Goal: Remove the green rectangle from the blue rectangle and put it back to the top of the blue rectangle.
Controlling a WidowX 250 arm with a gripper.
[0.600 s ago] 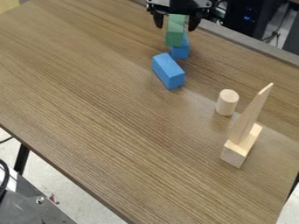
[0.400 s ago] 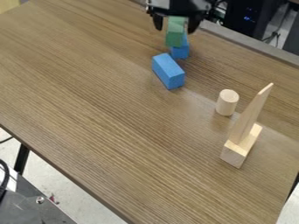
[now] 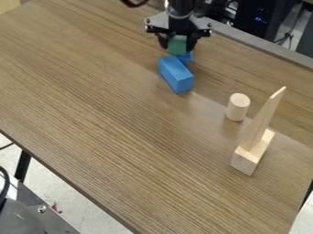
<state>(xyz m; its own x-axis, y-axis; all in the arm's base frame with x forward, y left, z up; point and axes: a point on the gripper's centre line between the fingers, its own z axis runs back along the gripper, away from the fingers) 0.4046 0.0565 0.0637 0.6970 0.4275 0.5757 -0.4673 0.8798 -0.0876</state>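
The gripper (image 3: 177, 44) hangs near the table's top edge, its fingers close on both sides of the green rectangle (image 3: 177, 47), shut on it. The green block's upper part is hidden behind the gripper. Below and slightly right of the green block, part of one blue rectangle (image 3: 187, 57) shows; whether the two touch cannot be told. A second blue rectangle (image 3: 176, 76) lies on the table just nearer the camera, set at a slant.
On the right, a pale wooden cylinder (image 3: 238, 107) stands upright on the table (image 3: 122, 137). Beside it, a wooden block (image 3: 252, 155) has a tall pointed wooden piece (image 3: 264, 119) rising from it. The table's back edge runs behind the arm.
The gripper has come down and its fingers have drawn together on the green block. The green block has shifted slightly left and toward the camera. The nearer blue block and wooden pieces have stayed put.
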